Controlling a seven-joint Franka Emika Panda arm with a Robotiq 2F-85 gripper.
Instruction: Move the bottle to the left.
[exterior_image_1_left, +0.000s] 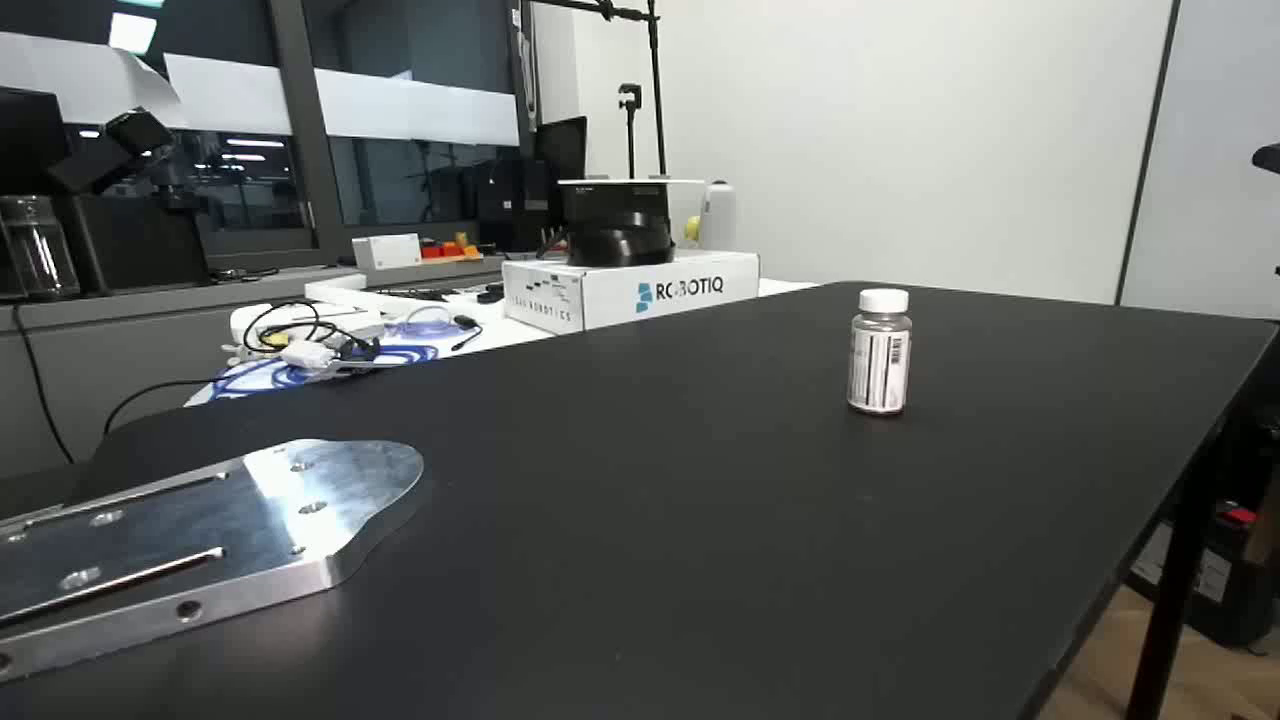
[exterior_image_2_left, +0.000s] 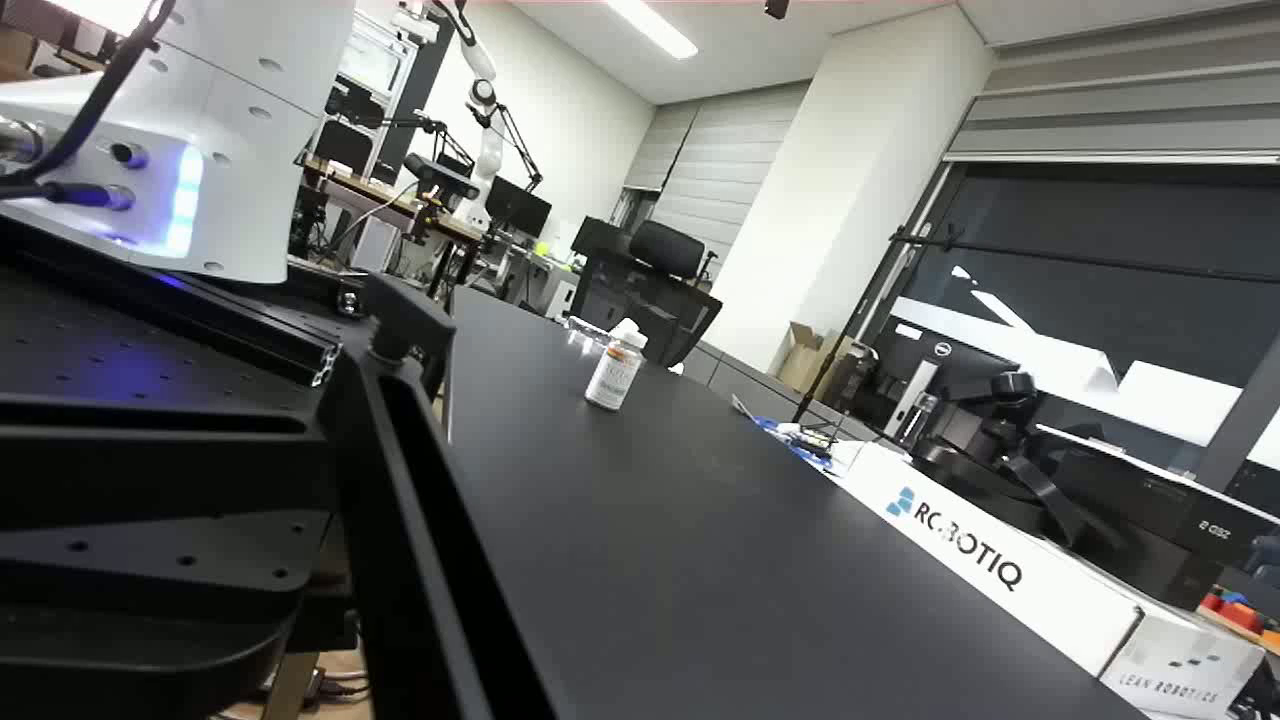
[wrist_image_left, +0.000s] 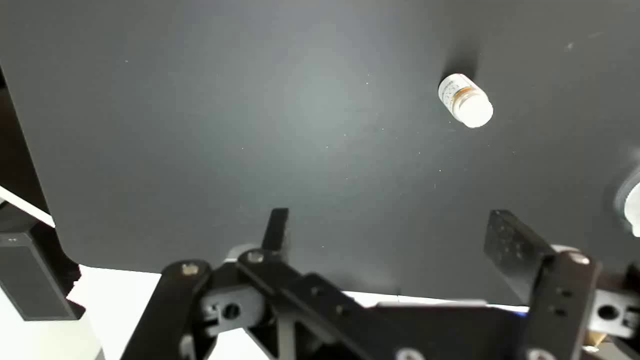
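The bottle (exterior_image_1_left: 880, 352) stands upright on the black table (exterior_image_1_left: 640, 520), with a white cap and a white-labelled body. It also shows in an exterior view (exterior_image_2_left: 615, 372), and in the wrist view (wrist_image_left: 464, 100) at the upper right, seen from above. My gripper (wrist_image_left: 390, 215) is open and empty, its two fingers wide apart at the bottom of the wrist view. The bottle lies apart from it, beyond the fingertips and toward the right finger's side. The gripper is out of view in both exterior views.
A flat metal plate (exterior_image_1_left: 300, 510) reaches over the table at the lower left of an exterior view. A white Robotiq box (exterior_image_1_left: 670, 287) stands beyond the table edge. Cables (exterior_image_1_left: 310, 345) lie beside it. The robot base (exterior_image_2_left: 200, 150) is in an exterior view.
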